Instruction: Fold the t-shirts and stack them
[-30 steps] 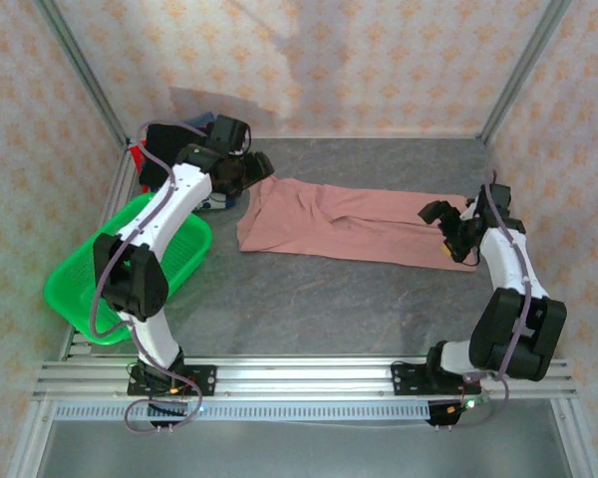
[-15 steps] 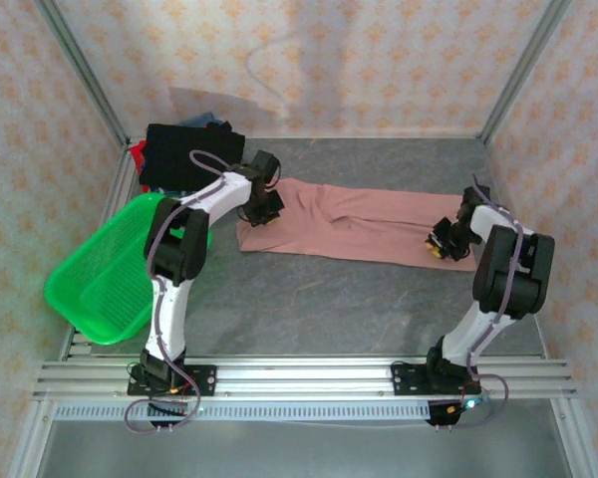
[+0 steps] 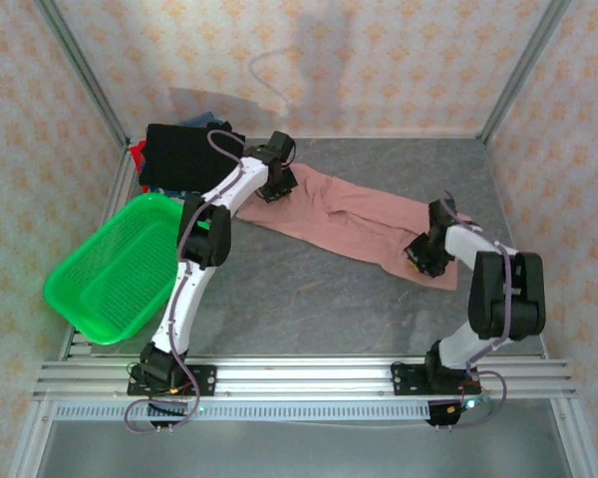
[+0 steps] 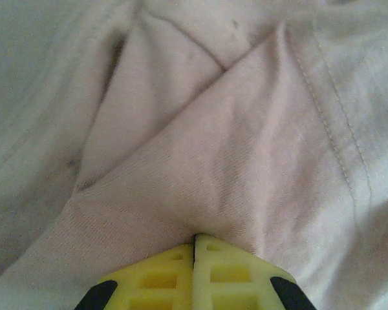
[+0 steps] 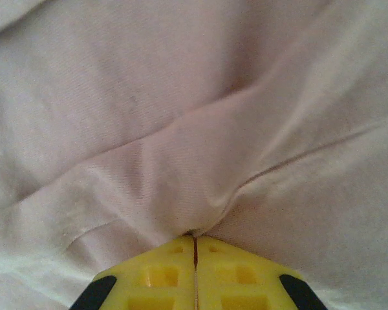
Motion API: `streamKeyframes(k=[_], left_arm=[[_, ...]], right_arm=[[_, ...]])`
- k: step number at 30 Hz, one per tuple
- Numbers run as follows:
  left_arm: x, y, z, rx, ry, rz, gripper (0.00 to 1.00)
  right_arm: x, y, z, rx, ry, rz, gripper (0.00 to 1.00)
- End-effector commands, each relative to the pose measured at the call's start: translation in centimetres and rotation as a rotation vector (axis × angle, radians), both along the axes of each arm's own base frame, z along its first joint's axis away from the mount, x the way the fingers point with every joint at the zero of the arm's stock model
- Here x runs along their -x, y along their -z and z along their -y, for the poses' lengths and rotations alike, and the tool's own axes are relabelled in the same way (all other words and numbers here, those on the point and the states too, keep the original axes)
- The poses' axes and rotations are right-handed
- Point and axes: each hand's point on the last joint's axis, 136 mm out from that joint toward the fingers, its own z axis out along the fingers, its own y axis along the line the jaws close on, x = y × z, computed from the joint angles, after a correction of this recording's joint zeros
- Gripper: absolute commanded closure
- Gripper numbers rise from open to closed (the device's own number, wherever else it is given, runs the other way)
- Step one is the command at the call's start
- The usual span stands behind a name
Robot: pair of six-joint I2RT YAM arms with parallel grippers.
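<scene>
Across my grey desk [image 3: 309, 299] the pink t-shirt [image 3: 354, 221] lies stretched slantwise, with the folded shirts [image 3: 179, 154] piled at the far left corner. My left tool [image 3: 276, 189] is clamped on its far-left end and my right tool [image 3: 420, 261] on its near-right end, each pinching a ridge of cloth.

1. Top view: bright, even light from above; soft shadows on back wall [image 3: 309, 50].
2. Wrist views: v. close, slightly soft focus; pink t-shirt [image 4: 246, 161] washed pale, folds shaded.
</scene>
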Motion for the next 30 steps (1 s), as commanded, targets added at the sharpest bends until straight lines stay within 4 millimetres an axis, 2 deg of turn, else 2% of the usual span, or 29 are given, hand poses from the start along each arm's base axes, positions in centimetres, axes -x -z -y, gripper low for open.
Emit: streamKeyframes(k=[1, 5, 6, 8, 14, 21, 25, 28, 30], left_arm=[[-0.4, 4.5, -0.6, 0.0, -0.003, -0.075, 0.99], [-4.3, 4.4, 2.4, 0.153, 0.021, 0.051, 0.95], [-5.0, 4.1, 2.9, 0.179, 0.026, 0.077, 0.95], [-6.0, 4.7, 3.8, 0.223, 0.037, 0.104, 0.94], [-8.3, 6.1, 4.2, 0.33, 0.013, 0.171, 0.92], [-9.3, 6.9, 4.4, 0.351, 0.018, 0.212, 0.91], [-9.4, 6.8, 4.1, 0.332, 0.053, 0.226, 0.91], [-9.2, 6.4, 3.9, 0.326, 0.08, 0.222, 0.91], [-9.0, 5.2, 4.2, 0.338, 0.11, 0.226, 0.91]], right_arm=[[6.4, 1.8, -2.2, -0.004, 0.07, -0.184, 0.92], [8.8, 2.3, -5.9, -0.033, 0.058, -0.214, 0.92], [9.1, 2.4, -6.8, -0.035, 0.055, -0.211, 0.92], [9.5, 2.5, -9.1, -0.055, 0.063, -0.178, 0.92], [9.9, 2.5, -15.6, -0.124, 0.055, -0.122, 0.91], [9.6, 2.9, -23.9, -0.264, 0.007, -0.112, 0.91], [9.0, 1.9, -29.3, -0.36, -0.023, -0.071, 0.92], [9.5, 1.4, -32.2, -0.385, -0.055, -0.055, 0.91], [10.0, 0.8, -33.4, -0.395, -0.068, -0.037, 0.86]])
